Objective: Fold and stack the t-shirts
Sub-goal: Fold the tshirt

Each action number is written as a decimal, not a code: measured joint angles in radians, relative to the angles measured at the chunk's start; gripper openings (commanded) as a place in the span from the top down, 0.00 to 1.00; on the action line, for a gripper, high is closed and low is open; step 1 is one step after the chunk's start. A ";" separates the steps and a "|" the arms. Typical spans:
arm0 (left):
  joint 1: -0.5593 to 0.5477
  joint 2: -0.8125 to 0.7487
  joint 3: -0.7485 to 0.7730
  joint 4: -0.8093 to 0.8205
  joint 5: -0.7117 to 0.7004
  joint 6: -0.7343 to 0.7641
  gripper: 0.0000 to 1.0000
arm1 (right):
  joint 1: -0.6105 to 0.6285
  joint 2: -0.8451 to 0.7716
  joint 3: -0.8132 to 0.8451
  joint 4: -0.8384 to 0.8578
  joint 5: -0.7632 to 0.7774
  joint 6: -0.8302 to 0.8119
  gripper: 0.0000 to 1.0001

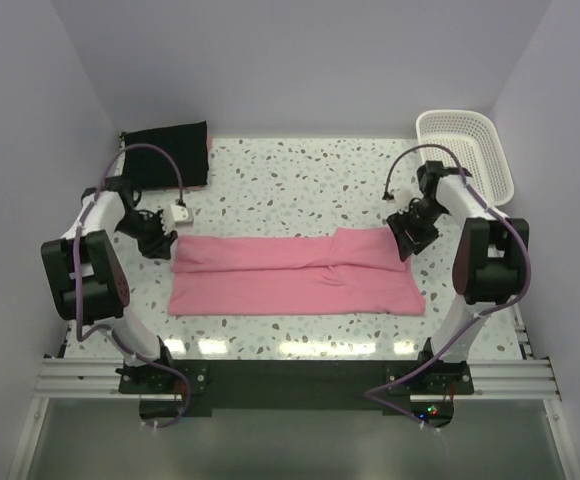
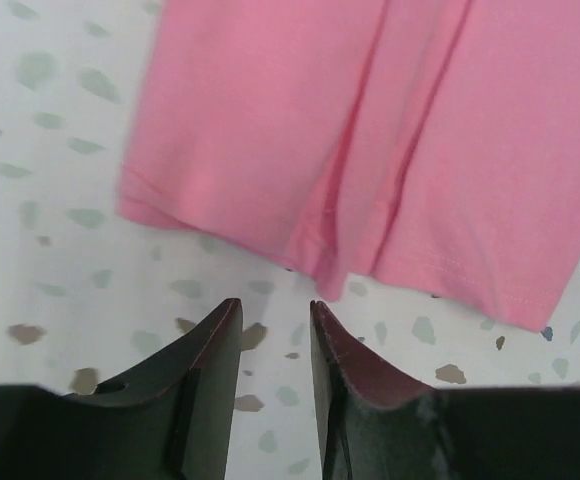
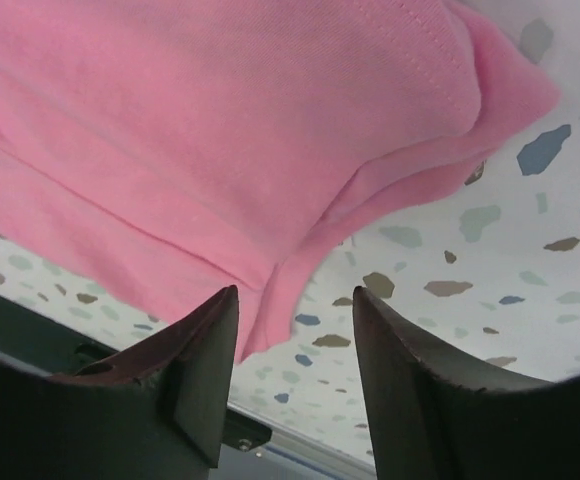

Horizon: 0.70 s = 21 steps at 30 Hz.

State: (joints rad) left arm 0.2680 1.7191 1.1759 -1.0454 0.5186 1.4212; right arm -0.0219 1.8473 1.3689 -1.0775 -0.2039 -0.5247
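Looks mid-fold on the pink t-shirt [image 1: 295, 275], banded across the tabletop's middle (black t-shirt [image 1: 165, 155] folded at far-left corner). With left gripper [image 1: 158, 243] and right gripper [image 1: 405, 235] apart, empty, at its ends, calls for pinching both ends.

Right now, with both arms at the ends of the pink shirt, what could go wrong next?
1. The left fingers stand open just short of the pink t-shirt; closing here may grip nothing.
2. By the right fingers the shirt's edge lies in layers; they may catch only one, and the fold could open.
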 measured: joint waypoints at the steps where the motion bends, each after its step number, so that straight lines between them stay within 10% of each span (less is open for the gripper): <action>1: -0.008 -0.002 0.043 -0.011 0.022 -0.018 0.60 | -0.002 0.000 0.024 -0.027 -0.005 -0.007 0.46; 11: -0.439 -0.021 0.222 0.358 0.183 -0.570 0.47 | -0.044 0.055 0.271 -0.066 -0.094 0.098 0.66; 21: -0.715 0.349 0.418 0.705 0.189 -1.167 0.48 | -0.044 0.194 0.272 0.037 -0.130 0.238 0.67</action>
State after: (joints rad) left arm -0.4469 2.0678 1.5940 -0.3405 0.7078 0.2539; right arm -0.0662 2.0415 1.6405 -1.0409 -0.3344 -0.2871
